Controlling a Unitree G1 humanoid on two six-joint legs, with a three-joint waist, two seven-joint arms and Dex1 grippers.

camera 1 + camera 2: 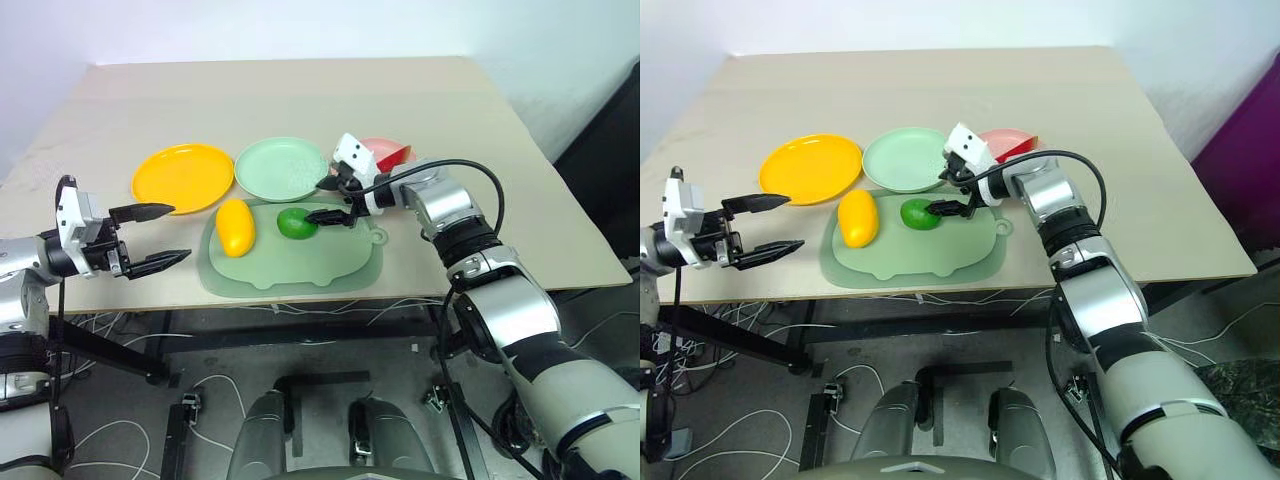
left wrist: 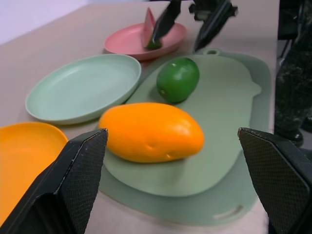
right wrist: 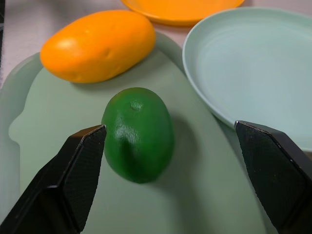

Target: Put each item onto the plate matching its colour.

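Reaching: right gripper (image 1: 332, 200), fingers apart, at lime (image 1: 295, 223), three o'clock side, ready to grasp.
Waiting: left gripper (image 1: 150, 237), fingers apart, empty.

Mango (image 1: 235, 227) and lime (image 1: 295, 223) both lying on the mat, watermelon wedge (image 2: 148, 29) already on the pink plate (image 2: 127, 40), yellow plate (image 1: 183, 177) and green plate (image 1: 282, 167) empty.

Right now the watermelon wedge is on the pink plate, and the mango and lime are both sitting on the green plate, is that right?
Not quite. The mango and lime lie on the cutting mat, not the green plate, as the left eye view shows. The watermelon wedge is on the pink plate.
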